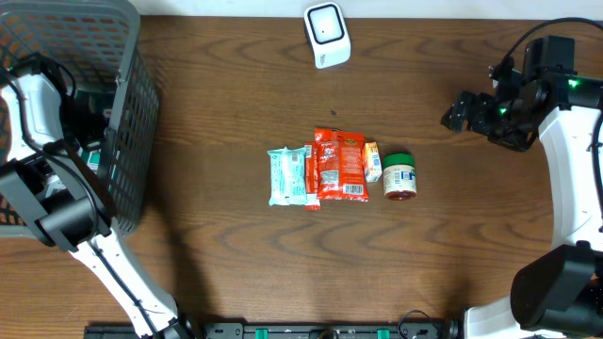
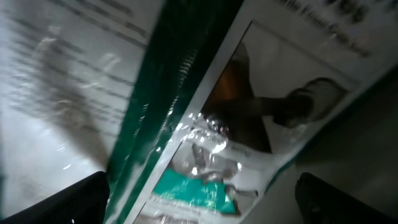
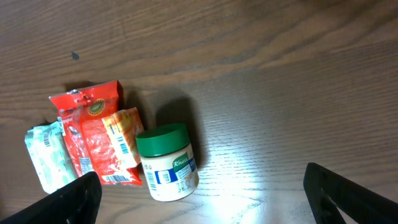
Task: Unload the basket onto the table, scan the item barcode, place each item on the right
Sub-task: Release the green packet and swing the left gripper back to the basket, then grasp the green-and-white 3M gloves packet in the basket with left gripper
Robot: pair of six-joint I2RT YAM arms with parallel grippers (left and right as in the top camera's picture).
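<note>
Left gripper [image 2: 208,205] and right gripper [image 3: 211,205] are spread wide; nothing is pinched.
The glossy packet [image 2: 186,74] filling the left wrist view, seemingly inside the basket [image 1: 132,122] at far left, could be slipped off if pinched flat.

Bare brown wooden table [image 1: 217,104] lies open all round the centre. There the row of foil packets [image 1: 325,169] and green-lidded white jar [image 1: 399,177] sit packed together. Grey plastic mesh basket [image 1: 127,122] walls the left; white boxy scanner [image 1: 327,35] stands well apart, up top.
</note>
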